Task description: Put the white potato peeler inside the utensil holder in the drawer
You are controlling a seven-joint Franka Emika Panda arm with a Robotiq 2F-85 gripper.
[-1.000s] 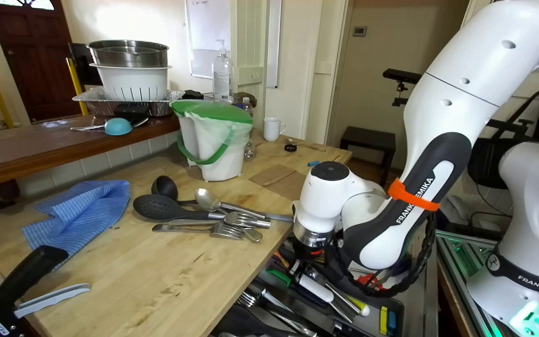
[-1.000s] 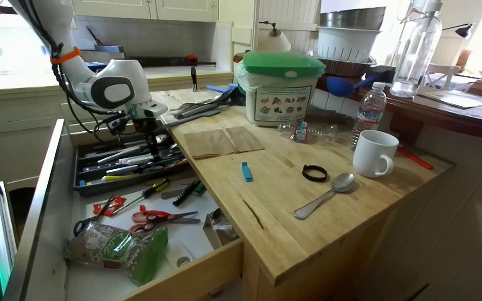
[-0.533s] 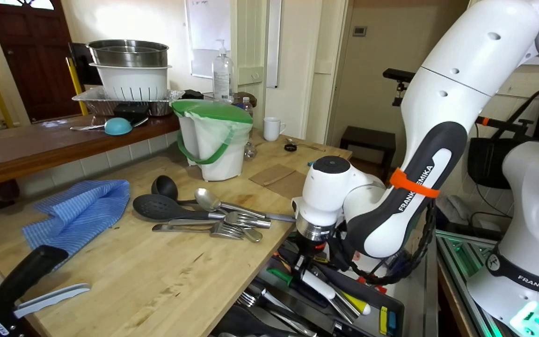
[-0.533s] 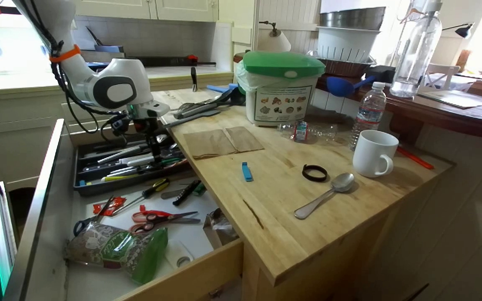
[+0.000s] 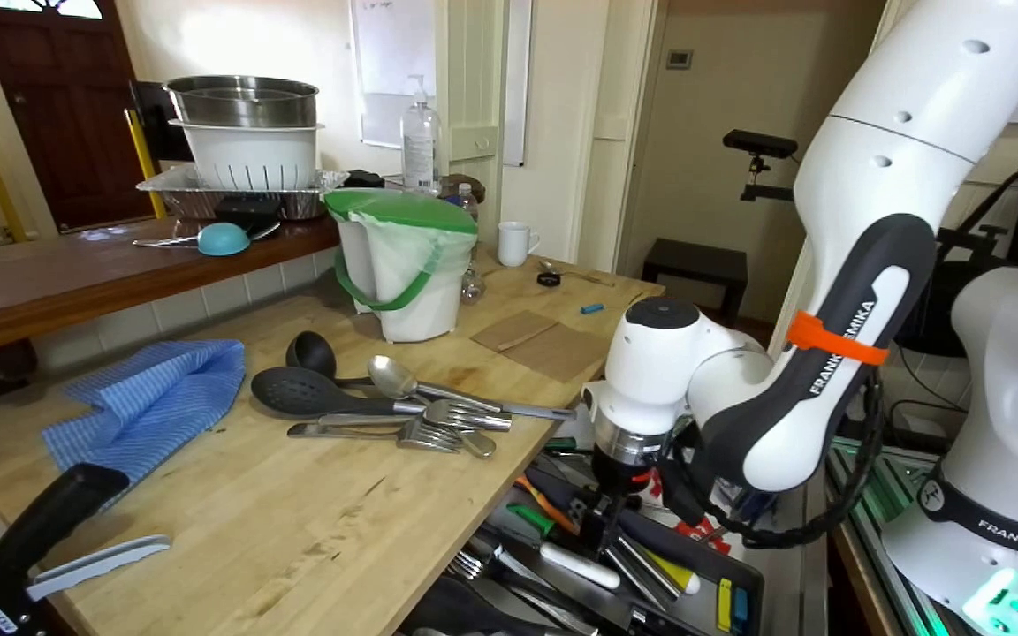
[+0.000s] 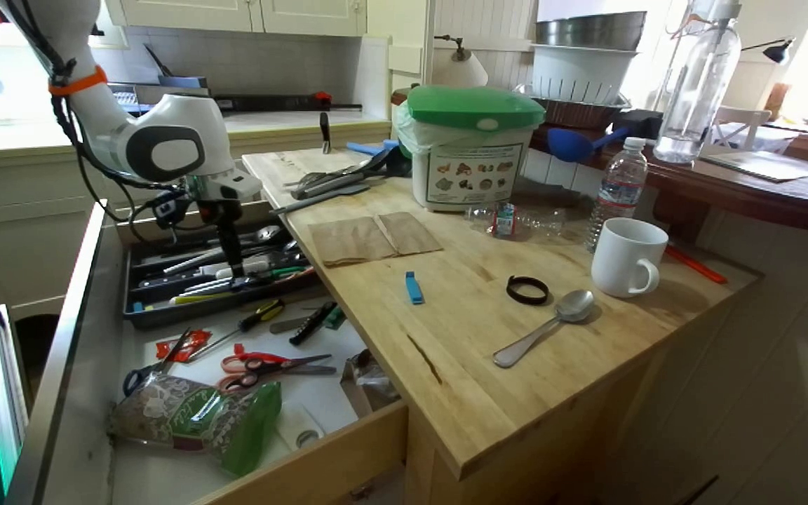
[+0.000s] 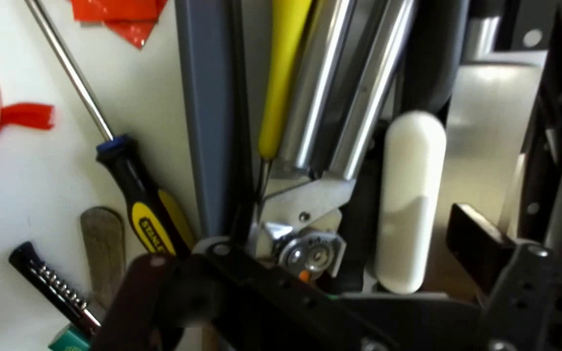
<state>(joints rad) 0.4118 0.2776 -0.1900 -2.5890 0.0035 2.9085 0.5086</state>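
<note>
Gripper: my black gripper [image 7: 354, 229] points down into the open drawer [image 6: 348, 452], its jaws spread wide apart.
Fingers: both fingers [image 7: 476, 239] enter from the bottom of the wrist view; whether they touch the utensils below, I cannot tell.
White potato peeler: the white potato peeler [image 7: 410, 204] lies inside the utensil holder [image 7: 208, 122], among other tools; I cannot tell which compartment. Seen from the wrist, its smooth, round-ended handle falls between my fingers, nearer the one at the picture's right, with a gap before that pad. A shadow crosses its lower half; its blade is hidden. In an exterior view it sits just beside the fingertips.
Can opener: a steel can opener [image 7: 305, 195] also shows between the fingers, left of the peeler in the wrist view.
Steel blade: a broad steel blade [image 7: 491, 112] lies on the peeler's other side.
Countertop: the wooden countertop [image 6: 460, 322] partly overhangs the drawer.
</note>
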